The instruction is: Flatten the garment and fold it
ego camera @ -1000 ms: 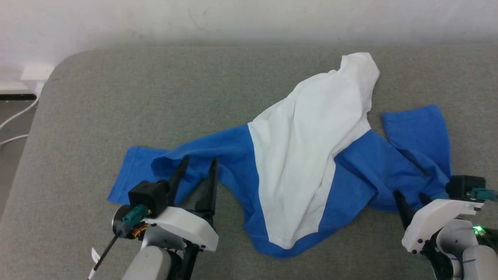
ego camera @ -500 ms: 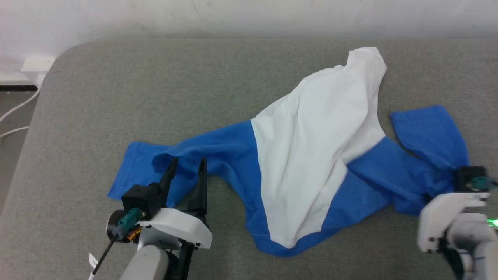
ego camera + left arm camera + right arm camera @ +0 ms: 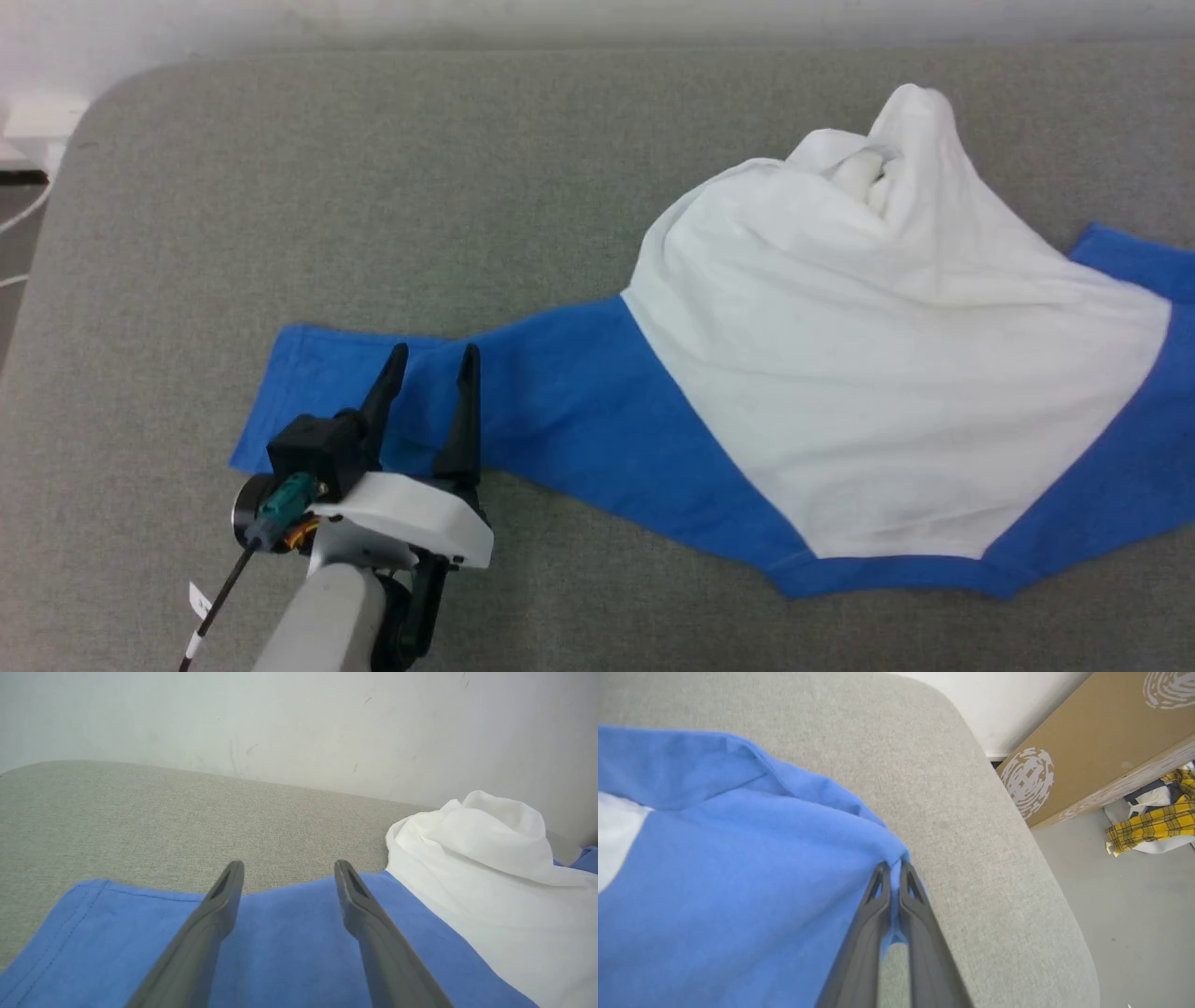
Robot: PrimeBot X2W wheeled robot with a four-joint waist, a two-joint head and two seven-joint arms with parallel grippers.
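Garment [image 3: 887, 373] lies spread on a grey cushion [image 3: 373, 187], its white body bunched toward 1 o'clock and a blue sleeve reaching 8 o'clock. Left gripper [image 3: 434, 350] sits over that sleeve, jaws apart; right gripper [image 3: 892, 864] is clamped on blue fabric.

The garment [image 3: 887, 373] is cut off at the head view's right edge. The left gripper [image 3: 435, 350] covers part of its blue sleeve.

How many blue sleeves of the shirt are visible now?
2. One sleeve lies flat beneath the left tool; the other sleeve is at the head view's right edge, partly cut off.
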